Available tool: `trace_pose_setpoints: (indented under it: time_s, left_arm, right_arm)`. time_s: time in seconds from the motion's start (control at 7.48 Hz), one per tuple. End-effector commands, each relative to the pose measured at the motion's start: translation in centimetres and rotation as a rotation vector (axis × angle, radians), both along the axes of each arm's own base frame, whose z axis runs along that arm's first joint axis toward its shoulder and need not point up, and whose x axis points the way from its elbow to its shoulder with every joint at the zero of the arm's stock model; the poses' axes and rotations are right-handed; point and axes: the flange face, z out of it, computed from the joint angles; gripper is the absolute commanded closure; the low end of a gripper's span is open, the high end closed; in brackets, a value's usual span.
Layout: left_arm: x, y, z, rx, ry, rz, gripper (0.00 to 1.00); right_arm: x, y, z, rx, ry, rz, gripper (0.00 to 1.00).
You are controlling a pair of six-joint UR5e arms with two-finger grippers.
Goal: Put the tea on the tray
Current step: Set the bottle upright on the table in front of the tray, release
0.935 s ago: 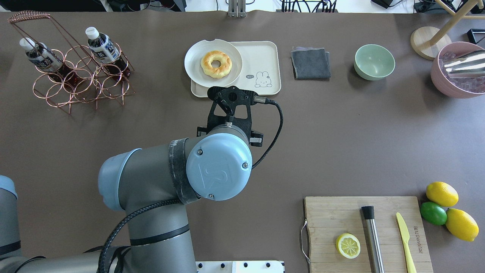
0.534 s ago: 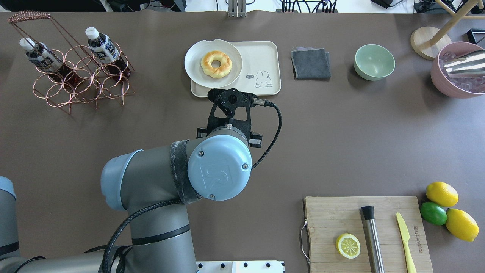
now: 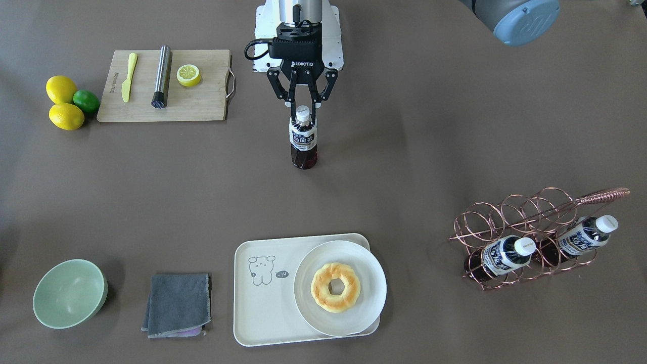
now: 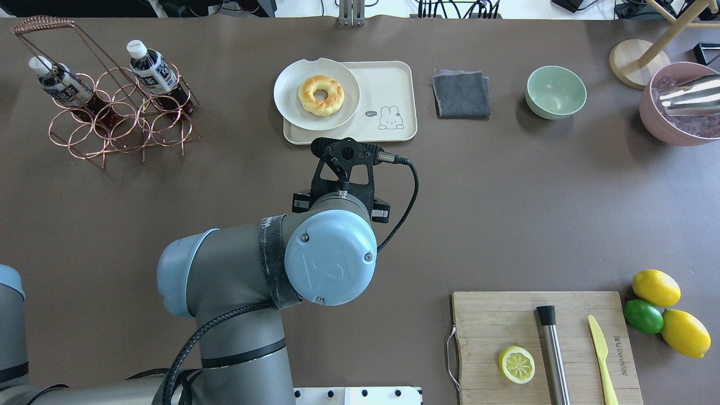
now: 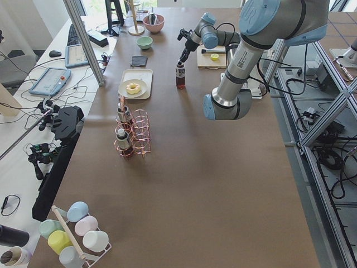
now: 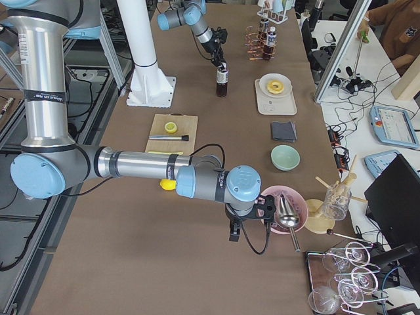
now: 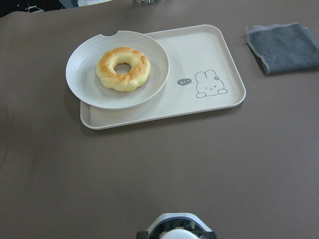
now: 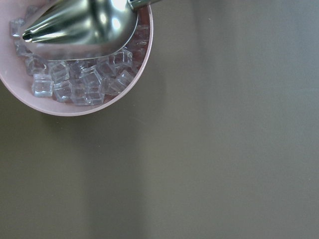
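The tea [image 3: 304, 139] is a small bottle of dark liquid with a white cap, upright at mid-table, well short of the tray. My left gripper [image 3: 303, 107] points down over it, opening around the tea at its cap and neck. I cannot tell whether its base touches the table. The white cap [image 7: 177, 232] shows at the bottom edge of the left wrist view. The cream tray [image 3: 258, 303] with its drawn animal lies farther out, bare on that side. My right gripper [image 6: 243, 230] hangs by the pink bowl; I cannot tell whether it is open or shut.
A white plate with a doughnut [image 3: 341, 288] covers one end of the tray. Two more bottles [image 3: 505, 255] lie in a copper wire rack [image 3: 525, 217]. A grey cloth [image 3: 177, 303] and a green bowl [image 3: 68, 293] sit beside the tray. A pink bowl of ice [image 4: 675, 112] holds a metal scoop.
In the overhead view my left wrist has drifted slightly back from the tray, toward the robot's side, and the elbow has shifted a little right.
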Motion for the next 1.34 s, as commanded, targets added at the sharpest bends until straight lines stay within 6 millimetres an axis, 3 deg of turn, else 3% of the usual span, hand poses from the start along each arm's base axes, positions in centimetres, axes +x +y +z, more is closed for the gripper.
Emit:
trace_pose_setpoints:
  time_s: [0.0,0.27,0.4,0.53,0.8,0.94,1.2]
  left_arm:
    - [-0.2,0.3,-0.4,0.017,0.01,0.002,0.03]
    - [-1.6,-0.1,-1.3,0.031,0.029,0.007,0.03]
    - [-3.5,-1.1,-2.2,0.09,0.008,0.03,0.03]
    - [-5.8,-4.1,-1.7,0.06,0.01,0.029,0.03]
    - [-13.9,-11.3,-0.4,-0.028,0.045,0.055,0.03]
    - [-18.0,-14.0,1.2,-0.003,0.051,0.046,0.03]
    - [-24.9,-18.1,11.4,0.007,0.067,-0.074,0.03]
  right_arm:
    - [0.0,-0.4,-0.6,0.012,0.002,0.0,0.0]
    - [0.2,-1.8,-2.2,0.044,0.005,0.0,0.0]
    - [0.2,-1.9,-2.2,0.046,0.008,0.0,0.0]
    - [-0.4,-2.3,-2.4,0.053,0.004,-0.011,0.0]
    - [-0.5,-2.5,-3.7,0.081,-0.015,-0.011,0.0]
    - [-0.4,-3.8,-5.3,0.111,-0.015,-0.009,0.0]
    - [-1.1,-5.6,-9.2,0.159,-0.055,-0.001,0.0]
